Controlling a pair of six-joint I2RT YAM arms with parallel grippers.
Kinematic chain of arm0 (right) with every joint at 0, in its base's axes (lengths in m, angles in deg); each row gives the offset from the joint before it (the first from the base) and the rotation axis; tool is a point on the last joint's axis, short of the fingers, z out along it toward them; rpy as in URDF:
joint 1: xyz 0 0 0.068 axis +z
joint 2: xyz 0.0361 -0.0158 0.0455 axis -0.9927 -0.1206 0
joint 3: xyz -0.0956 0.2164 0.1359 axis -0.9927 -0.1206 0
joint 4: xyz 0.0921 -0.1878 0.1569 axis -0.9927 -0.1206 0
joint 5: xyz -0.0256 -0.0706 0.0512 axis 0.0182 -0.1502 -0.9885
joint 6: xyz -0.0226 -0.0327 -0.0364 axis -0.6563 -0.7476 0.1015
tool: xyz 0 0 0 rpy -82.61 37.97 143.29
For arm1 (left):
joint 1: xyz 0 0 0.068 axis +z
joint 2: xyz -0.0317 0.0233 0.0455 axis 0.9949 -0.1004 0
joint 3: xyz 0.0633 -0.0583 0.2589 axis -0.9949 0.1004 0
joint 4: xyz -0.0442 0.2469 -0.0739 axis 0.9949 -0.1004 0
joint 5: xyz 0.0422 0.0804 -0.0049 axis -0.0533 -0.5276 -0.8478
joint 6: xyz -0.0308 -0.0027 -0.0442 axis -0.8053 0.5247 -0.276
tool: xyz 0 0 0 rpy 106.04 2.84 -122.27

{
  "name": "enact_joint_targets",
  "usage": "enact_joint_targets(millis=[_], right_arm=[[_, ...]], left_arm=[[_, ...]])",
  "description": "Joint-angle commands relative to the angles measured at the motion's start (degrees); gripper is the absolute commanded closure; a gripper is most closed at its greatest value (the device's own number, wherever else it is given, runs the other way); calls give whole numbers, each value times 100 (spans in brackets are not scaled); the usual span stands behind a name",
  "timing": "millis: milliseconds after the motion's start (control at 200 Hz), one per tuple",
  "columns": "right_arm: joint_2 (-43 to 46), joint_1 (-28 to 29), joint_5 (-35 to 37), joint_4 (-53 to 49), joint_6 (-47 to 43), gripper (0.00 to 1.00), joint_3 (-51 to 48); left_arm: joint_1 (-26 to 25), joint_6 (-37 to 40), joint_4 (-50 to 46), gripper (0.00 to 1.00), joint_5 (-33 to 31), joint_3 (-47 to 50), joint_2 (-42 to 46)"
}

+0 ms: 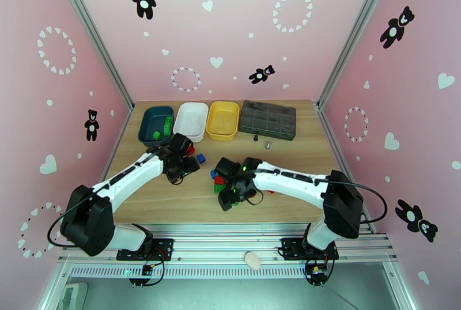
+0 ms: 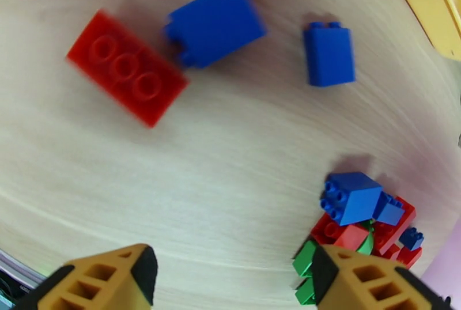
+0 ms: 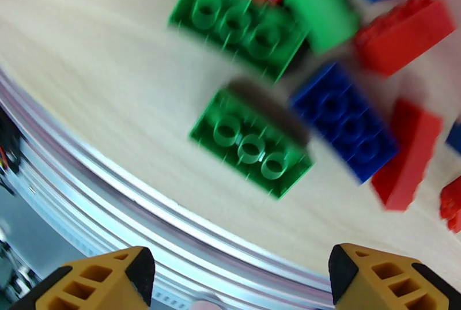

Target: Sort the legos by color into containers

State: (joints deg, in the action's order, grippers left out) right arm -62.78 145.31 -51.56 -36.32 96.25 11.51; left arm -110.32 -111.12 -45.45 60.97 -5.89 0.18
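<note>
Two pincers, both low over the loose legos (image 1: 216, 181) at mid-table.

- Left pincer (image 2: 230, 279): jaws wide apart, nothing between them, above bare table (image 2: 173, 190). In its wrist view: red brick (image 2: 127, 75) at eleven o'clock; large blue brick (image 2: 216, 23) at twelve, just beside the red one; small blue brick (image 2: 329, 53) at one; mixed heap (image 2: 360, 213) of red, blue and green at three.
- Right pincer (image 3: 236, 279): jaws wide apart, empty. In its wrist view: green brick (image 3: 250, 144) straight ahead at twelve; second green brick (image 3: 239, 23) beyond it; dark blue brick (image 3: 343, 121) at one, just beside the first green; red brick (image 3: 406, 161) at two.
- Containers, far side of the table in the top view: teal tray (image 1: 147, 129) at eleven o'clock, holding at least two green pieces (image 1: 167, 125); white tray (image 1: 191, 121) next; yellow tray (image 1: 222, 120) near twelve. No brick discernible in the latter two.

Progress, as judged: early. Green sorting has begun; red and blue have not. Most pieces lie unsorted on the table.
</note>
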Motion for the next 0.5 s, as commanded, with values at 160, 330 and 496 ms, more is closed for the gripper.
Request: enact_joint_targets(millis=[160,330,496], right_arm=[[-571,77,220,78,161,17,-51],[-969,67,260,59,87,18,122],[-1221,-37,358,34,60,19,325]], left_arm=[[-11,-450,159,21,-118,422,495],[5,-483,141,20,-171,544,653],[78,-529,146,19,-167,668,785]])
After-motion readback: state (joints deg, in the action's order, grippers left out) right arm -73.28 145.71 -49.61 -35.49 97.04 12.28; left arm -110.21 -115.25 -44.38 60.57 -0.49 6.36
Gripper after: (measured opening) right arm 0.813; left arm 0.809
